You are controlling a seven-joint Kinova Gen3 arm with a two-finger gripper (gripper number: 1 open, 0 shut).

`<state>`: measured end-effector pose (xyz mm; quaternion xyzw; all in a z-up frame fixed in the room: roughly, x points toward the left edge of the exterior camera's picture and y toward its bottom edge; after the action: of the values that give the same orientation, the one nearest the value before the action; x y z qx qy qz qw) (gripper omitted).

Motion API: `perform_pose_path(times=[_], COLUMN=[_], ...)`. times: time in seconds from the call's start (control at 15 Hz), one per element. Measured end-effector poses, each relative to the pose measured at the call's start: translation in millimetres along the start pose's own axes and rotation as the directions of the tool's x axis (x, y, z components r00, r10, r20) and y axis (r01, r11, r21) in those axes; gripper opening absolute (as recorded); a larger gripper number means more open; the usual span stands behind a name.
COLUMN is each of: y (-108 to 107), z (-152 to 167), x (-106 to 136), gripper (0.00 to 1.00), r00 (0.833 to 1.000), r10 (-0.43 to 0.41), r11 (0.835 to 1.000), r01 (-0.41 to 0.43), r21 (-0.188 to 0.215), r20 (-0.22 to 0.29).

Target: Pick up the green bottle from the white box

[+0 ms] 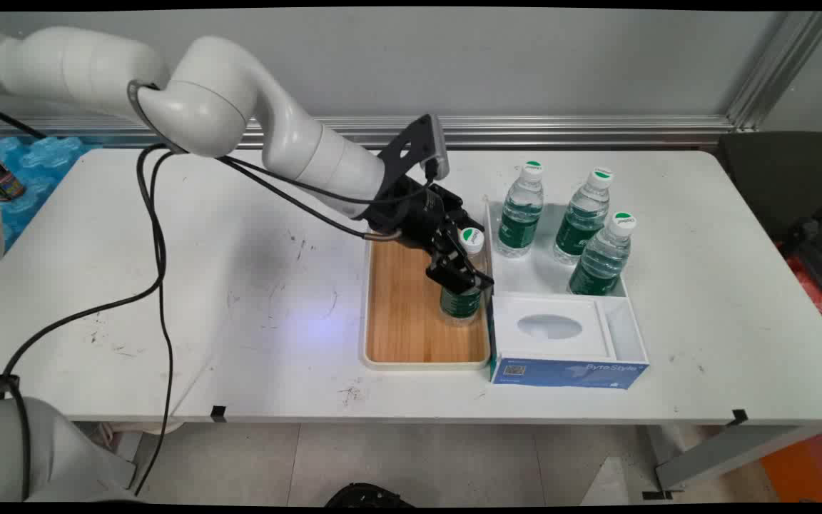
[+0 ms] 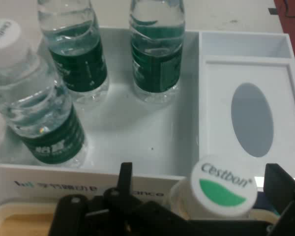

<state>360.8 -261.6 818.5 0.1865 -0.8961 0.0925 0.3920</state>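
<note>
Here the end effector (image 1: 462, 270) is open round a bottle (image 1: 462, 300) standing on the tray (image 1: 404, 335) beneath it; just beyond, the box (image 1: 561, 335) wall could snag the bottle and tip it.

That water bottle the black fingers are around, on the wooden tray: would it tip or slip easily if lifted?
The bottle looks full, so it is probably fairly heavy for its size. It is tall and narrow, so a sideways push could tip it on the wooden tray. Its clear plastic looks thin and smooth, so it may dent or slip a little between the gripper's fingers.
</note>
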Motion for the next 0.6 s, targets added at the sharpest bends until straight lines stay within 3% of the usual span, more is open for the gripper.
perform_pose_path(times=[0.6], y=[-4.2], z=[-61.4], x=[10.4], gripper=[1.00], r00=[0.996], r10=[-0.067], r11=[0.998], r01=[0.068], r21=[-0.019], r20=[0.058])
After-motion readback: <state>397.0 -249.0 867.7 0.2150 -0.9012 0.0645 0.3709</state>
